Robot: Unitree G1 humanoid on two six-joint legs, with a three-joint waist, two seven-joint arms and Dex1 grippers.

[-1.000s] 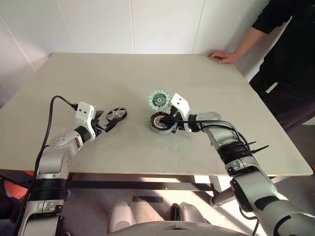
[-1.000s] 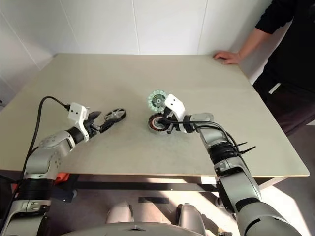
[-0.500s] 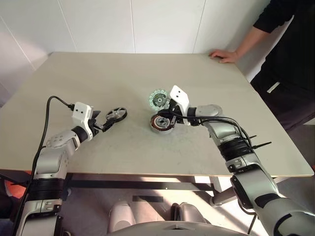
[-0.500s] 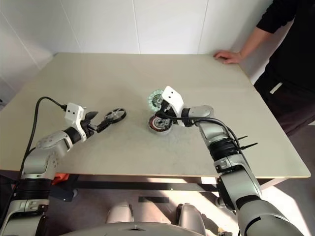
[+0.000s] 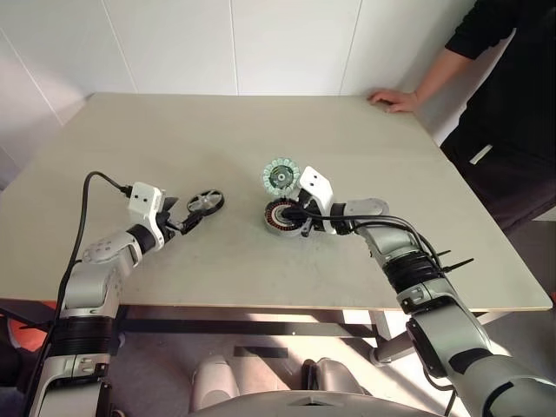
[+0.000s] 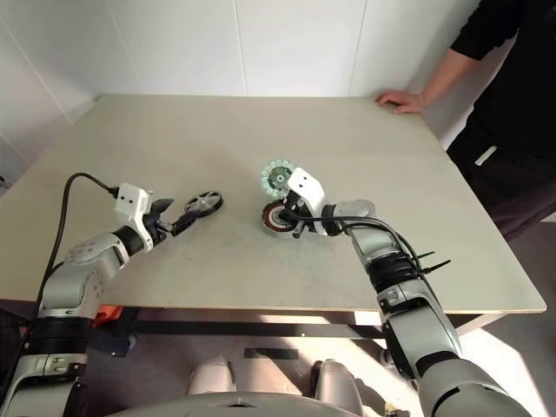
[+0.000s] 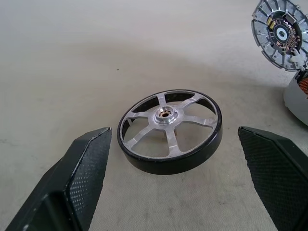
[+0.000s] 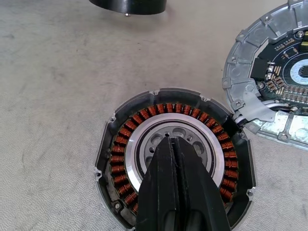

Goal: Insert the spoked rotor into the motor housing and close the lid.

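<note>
The round dark motor housing [image 8: 174, 156] with copper-red wire inside holds no wheel. The right hand [image 8: 169, 140], pinched together, is over its middle. The thin black wheel with silver spokes [image 7: 170, 131] lies on the pale bench [image 5: 217, 130], between the left hand's [image 7: 175, 180] wide-apart fingers, far from any edge.

Left gripper [image 5: 193, 221] at left-centre of frame, arm reaching in from lower left, fingers [image 7: 79, 178] spread wide apart, nothing between them touching. Right gripper [image 5: 295, 211] at frame centre, forearm angled in from lower right, fingers pressed together, tips angled downward.
</note>
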